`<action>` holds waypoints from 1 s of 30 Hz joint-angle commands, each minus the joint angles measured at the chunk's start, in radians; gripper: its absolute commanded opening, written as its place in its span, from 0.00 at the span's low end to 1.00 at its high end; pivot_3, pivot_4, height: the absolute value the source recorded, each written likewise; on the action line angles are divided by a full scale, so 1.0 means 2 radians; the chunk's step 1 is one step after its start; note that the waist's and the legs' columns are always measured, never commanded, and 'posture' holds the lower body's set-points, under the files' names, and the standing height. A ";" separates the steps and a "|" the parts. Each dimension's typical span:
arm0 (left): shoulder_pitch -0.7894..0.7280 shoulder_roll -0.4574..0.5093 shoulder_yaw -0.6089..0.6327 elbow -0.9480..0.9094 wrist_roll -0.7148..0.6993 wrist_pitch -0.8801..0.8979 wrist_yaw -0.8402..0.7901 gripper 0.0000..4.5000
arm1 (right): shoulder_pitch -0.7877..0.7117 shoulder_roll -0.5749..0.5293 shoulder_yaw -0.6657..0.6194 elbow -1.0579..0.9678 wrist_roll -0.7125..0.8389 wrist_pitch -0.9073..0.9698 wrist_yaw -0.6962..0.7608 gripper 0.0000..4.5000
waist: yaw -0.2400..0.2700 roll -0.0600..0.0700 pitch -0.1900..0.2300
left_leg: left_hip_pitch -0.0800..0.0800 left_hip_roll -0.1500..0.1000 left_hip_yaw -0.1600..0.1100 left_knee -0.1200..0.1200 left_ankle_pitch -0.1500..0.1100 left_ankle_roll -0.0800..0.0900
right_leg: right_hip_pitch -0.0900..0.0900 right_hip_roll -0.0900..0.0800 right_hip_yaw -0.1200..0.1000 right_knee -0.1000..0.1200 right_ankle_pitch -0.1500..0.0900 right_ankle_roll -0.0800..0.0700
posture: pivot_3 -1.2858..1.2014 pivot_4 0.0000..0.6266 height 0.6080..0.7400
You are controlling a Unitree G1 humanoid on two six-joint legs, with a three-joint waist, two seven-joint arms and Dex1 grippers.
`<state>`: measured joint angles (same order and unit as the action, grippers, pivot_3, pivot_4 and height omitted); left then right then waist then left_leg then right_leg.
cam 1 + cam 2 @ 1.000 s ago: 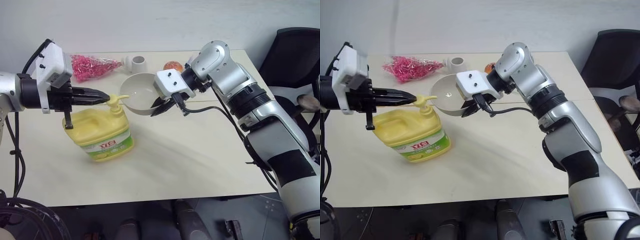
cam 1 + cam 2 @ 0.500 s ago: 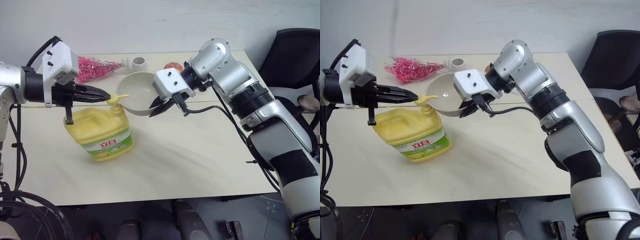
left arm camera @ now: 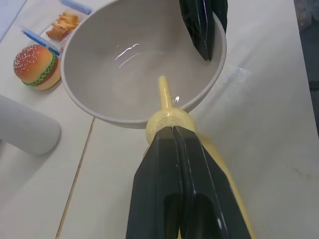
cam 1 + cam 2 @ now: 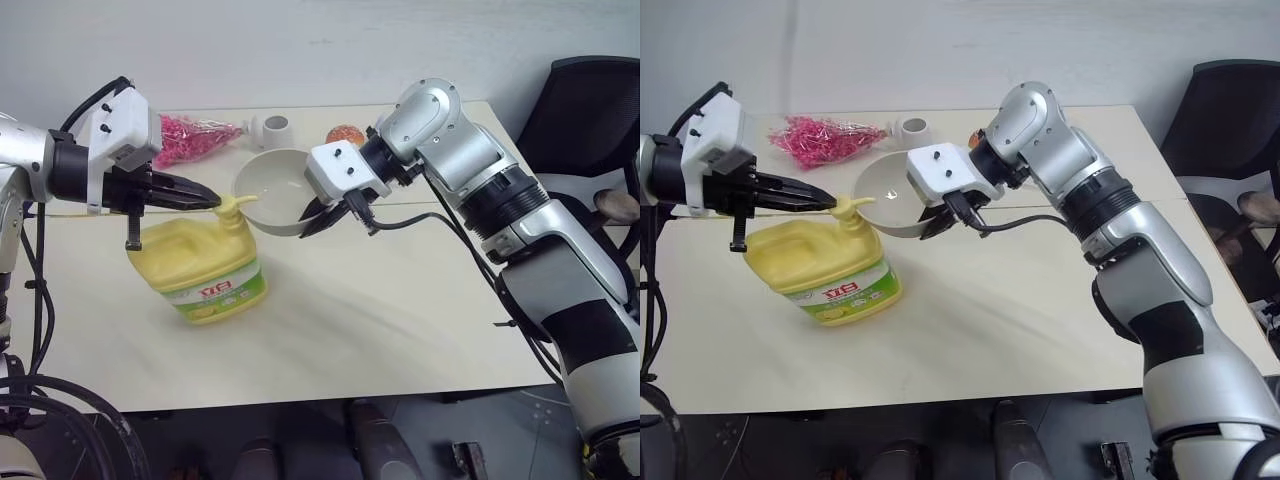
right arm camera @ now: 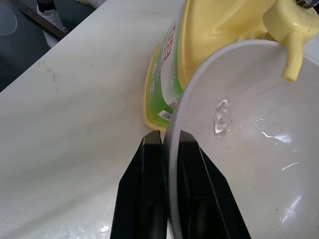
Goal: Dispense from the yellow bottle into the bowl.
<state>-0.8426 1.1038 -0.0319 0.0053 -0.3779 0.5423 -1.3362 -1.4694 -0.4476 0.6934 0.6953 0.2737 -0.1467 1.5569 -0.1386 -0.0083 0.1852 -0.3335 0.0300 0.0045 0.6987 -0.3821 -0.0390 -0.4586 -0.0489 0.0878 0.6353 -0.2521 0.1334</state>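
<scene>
The yellow bottle (image 4: 200, 265) stands on the left of the table, its pump spout (image 3: 163, 89) reaching over the rim of the bowl (image 4: 270, 188). My left gripper (image 4: 208, 199) is shut, and its fingertips (image 3: 174, 137) rest on top of the pump head. Reaching in from the right, my right gripper (image 4: 318, 213) is shut on the bowl's rim, one finger (image 5: 149, 164) outside and one inside. It holds the bowl tilted toward the bottle. A small clear blob (image 5: 223, 117) lies on the bowl's inner wall below the spout.
A pink bag (image 4: 185, 135), a white cylinder (image 4: 270, 125) standing upright and a toy burger (image 4: 345, 132) are at the back of the table. A black chair (image 4: 590, 110) stands at the right. Bare tabletop (image 4: 400, 310) stretches in front.
My left gripper has tilted further downward onto the pump head. The right gripper and the bowl have stayed about where they were.
</scene>
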 commanded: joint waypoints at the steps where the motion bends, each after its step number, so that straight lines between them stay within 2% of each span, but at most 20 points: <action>1: 0.042 -0.011 -0.070 0.018 0.045 0.010 -0.014 0.01 | -0.007 -0.001 -0.014 -0.019 0.016 -0.001 0.029 0.00 | 0.000 0.002 -0.002 | 0.000 0.000 0.000 0.000 0.000 0.000 | 0.000 0.000 0.000 0.000 0.000 0.000 | 0.52 0.24 1.00; 5: 0.006 -0.038 -0.016 0.014 0.003 0.046 0.019 0.01 | -0.004 -0.001 -0.020 -0.016 0.013 0.000 0.029 0.00 | 0.001 0.002 -0.002 | 0.000 0.000 0.000 0.000 0.000 0.001 | 0.000 0.000 0.000 0.000 0.000 0.000 | 0.52 0.24 1.00; 10: -0.025 -0.038 0.072 -0.034 -0.092 0.150 0.043 0.01 | 0.011 -0.013 -0.026 -0.030 0.016 0.008 0.029 0.00 | 0.001 0.001 -0.001 | -0.002 0.000 -0.001 0.000 0.000 0.000 | -0.002 0.000 0.000 0.000 0.000 0.000 | 0.52 0.24 1.00; 13: -0.017 -0.019 0.122 -0.068 -0.153 0.204 0.042 0.14 | 0.024 -0.021 -0.036 -0.041 0.015 0.018 0.029 0.00 | -0.001 0.000 -0.001 | -0.005 0.000 -0.005 0.000 0.001 -0.001 | -0.004 0.000 0.000 -0.001 0.000 0.000 | 0.52 0.24 1.00; 21: 0.052 0.015 0.238 -0.167 -0.243 0.274 0.089 0.65 | 0.119 -0.099 -0.091 -0.142 0.023 0.072 0.025 0.00 | 0.006 0.000 -0.001 | -0.007 0.000 -0.009 0.000 0.000 -0.001 | -0.004 0.000 -0.003 -0.004 0.000 0.000 | 0.52 0.24 1.00; 24: 0.119 0.025 0.296 -0.218 -0.274 0.302 0.093 0.85 | 0.192 -0.134 -0.120 -0.197 0.012 0.086 -0.003 0.00 | 0.013 0.000 -0.001 | -0.008 0.000 -0.010 0.000 0.000 -0.001 | -0.004 0.000 -0.003 -0.005 0.000 0.000 | 0.52 0.24 1.00; 26: 0.190 0.026 0.331 -0.264 -0.270 0.300 0.085 0.98 | 0.245 -0.156 -0.137 -0.225 -0.004 0.076 -0.022 0.00 | 0.016 0.000 -0.001 | -0.008 -0.001 -0.010 0.000 0.000 -0.001 | -0.004 0.000 -0.003 -0.005 0.000 0.000 | 0.52 0.24 1.00; 28: 0.283 0.011 0.356 -0.318 -0.234 0.262 0.078 0.99 | 0.316 -0.178 -0.157 -0.247 -0.027 0.059 -0.056 0.00 | 0.020 0.000 -0.001 | -0.008 -0.001 -0.009 0.000 0.000 -0.001 | -0.004 0.000 -0.003 -0.005 0.000 0.000 | 0.52 0.24 1.00; 30: 0.346 -0.011 0.373 -0.352 -0.212 0.226 0.083 0.99 | 0.384 -0.196 -0.172 -0.263 -0.056 0.031 -0.094 0.00 | 0.024 0.000 -0.001 | -0.008 -0.001 -0.008 0.000 0.000 -0.001 | -0.003 0.000 -0.003 -0.006 0.000 0.000 | 0.52 0.24 1.00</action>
<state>-0.1974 1.0983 0.6569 -0.6346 -0.8450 1.0629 -1.1699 -0.7585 -0.8094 0.3961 0.2161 0.1996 -0.0303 1.4312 -0.0910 -0.0081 0.1838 -0.3499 0.0286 -0.0082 0.6985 -0.3817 -0.0417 -0.4653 -0.0492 0.0808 0.6234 -0.2519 0.1337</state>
